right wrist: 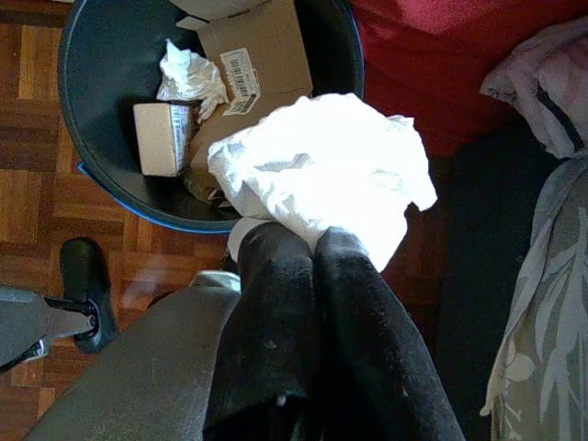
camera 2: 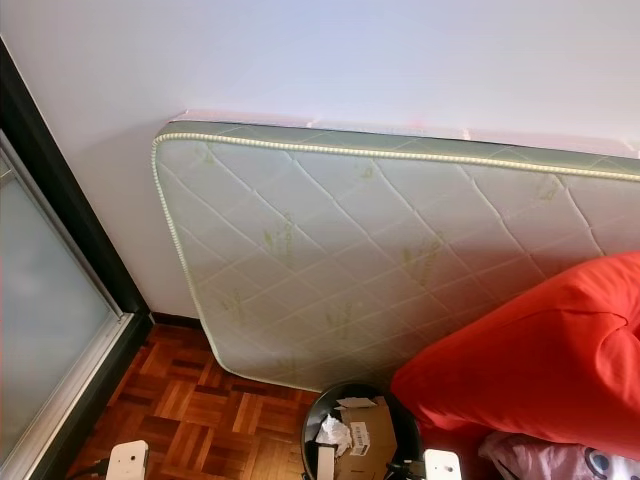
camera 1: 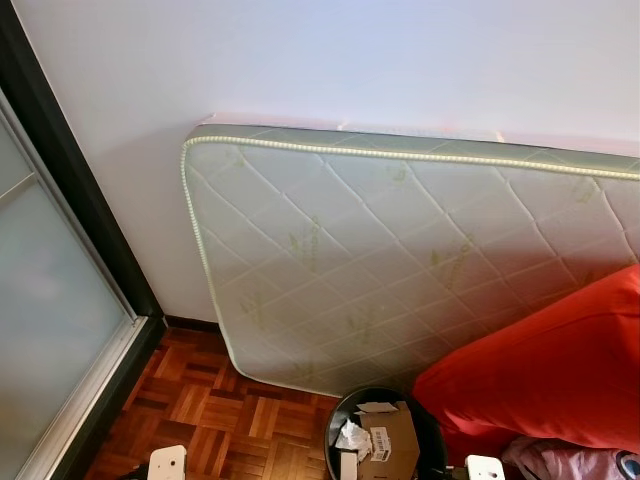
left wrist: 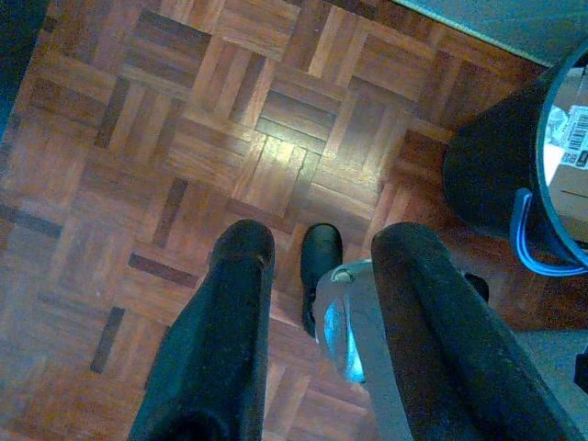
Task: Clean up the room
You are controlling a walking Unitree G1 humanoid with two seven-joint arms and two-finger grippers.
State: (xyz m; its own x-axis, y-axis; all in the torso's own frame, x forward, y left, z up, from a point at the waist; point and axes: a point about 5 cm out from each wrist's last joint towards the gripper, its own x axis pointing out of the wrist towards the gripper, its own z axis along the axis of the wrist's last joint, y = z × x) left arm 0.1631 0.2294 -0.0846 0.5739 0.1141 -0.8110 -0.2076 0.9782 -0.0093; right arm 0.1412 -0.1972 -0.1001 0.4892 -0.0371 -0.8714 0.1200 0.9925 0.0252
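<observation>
A crumpled white paper [right wrist: 322, 170] is pinched in my right gripper [right wrist: 312, 241], which is shut on it and hangs just over the near rim of the black bin [right wrist: 110, 50]. The bin [camera 1: 340, 415] stands on the parquet in front of me. It holds a flattened cardboard box [right wrist: 262, 50], a small carton [right wrist: 163, 138] and a wad of tissue [right wrist: 188, 73]. My left gripper [left wrist: 326, 241] is open above bare parquet, a little to the left of the bin [left wrist: 487, 175], with nothing between its fingers.
A quilted mattress [camera 1: 400, 250] leans on the white wall behind the bin. A big red cushion [camera 1: 550, 370] and loose cloths [right wrist: 542, 276] lie right of the bin. A sliding glass door [camera 1: 50, 300] runs along the left. Parquet floor [camera 1: 210, 400] lies between door and bin.
</observation>
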